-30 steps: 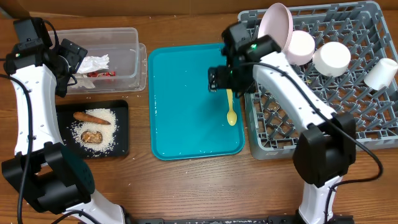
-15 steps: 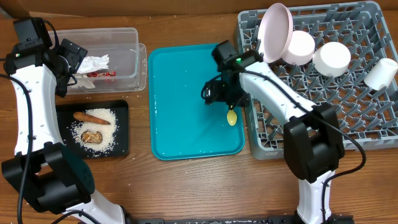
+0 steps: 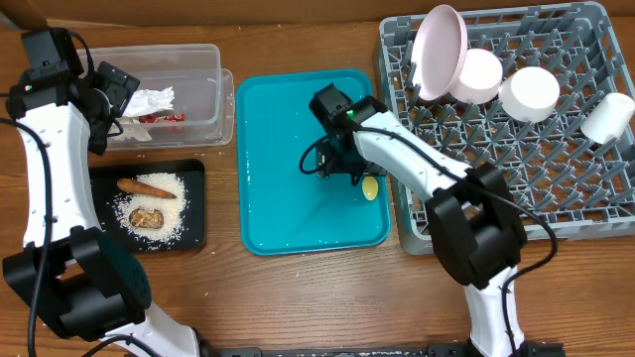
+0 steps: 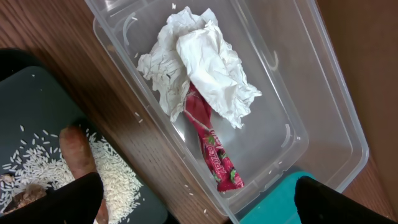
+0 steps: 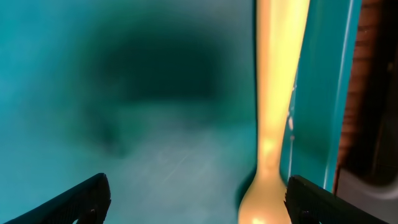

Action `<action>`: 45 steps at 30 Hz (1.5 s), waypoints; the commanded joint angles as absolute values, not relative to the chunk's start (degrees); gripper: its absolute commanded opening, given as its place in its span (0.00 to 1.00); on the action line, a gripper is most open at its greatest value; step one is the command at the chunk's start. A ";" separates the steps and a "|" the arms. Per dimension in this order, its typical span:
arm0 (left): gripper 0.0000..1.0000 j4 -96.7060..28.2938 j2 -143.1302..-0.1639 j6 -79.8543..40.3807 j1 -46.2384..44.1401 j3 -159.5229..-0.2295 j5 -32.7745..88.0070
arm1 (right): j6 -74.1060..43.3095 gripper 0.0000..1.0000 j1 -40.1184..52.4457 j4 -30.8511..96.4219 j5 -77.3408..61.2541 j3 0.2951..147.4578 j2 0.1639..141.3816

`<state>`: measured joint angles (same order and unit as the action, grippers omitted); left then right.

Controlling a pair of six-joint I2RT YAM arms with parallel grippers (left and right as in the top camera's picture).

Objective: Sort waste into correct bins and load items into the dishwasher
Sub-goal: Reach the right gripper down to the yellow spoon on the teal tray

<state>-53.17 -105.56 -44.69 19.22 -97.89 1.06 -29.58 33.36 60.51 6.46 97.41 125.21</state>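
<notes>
The yellow spoon [image 3: 369,186] lies on the teal tray [image 3: 283,198] near its right rim. In the right wrist view its handle [image 5: 277,93] runs between my open fingers, close to the right one. My right gripper [image 3: 335,161] [image 5: 199,205] is low over the tray and empty. My left gripper [image 3: 111,109] [image 4: 202,202] is open and empty over the front edge of the clear tub [image 3: 203,109]. The tub [image 4: 323,112] holds the white napkin [image 4: 199,62] and the red wrapper [image 4: 214,152]. The black tray [image 3: 193,213] holds the carrot [image 3: 146,184], the brown lump [image 3: 147,217] and rice [image 3: 169,203].
The grey dish rack [image 3: 516,164] at the right holds a large pale plate [image 3: 440,45] leaning upright, a small pink dish [image 3: 481,75], a white bowl [image 3: 529,92] and a white cup [image 3: 607,117]. The teal tray's right rim lies against the rack.
My right gripper has moved lower over the teal tray; the arm now covers most of the spoon's handle. The spoon stays at the tray's right side. The left arm has not moved.
</notes>
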 commanded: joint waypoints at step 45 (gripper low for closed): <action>1.00 -53.12 -105.65 -45.19 19.03 -98.41 0.91 | -33.23 0.09 31.68 65.36 -2.72 99.77 128.27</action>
<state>-53.17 -105.56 -44.69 19.22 -97.89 1.06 -33.15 32.23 64.31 -2.70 97.51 127.28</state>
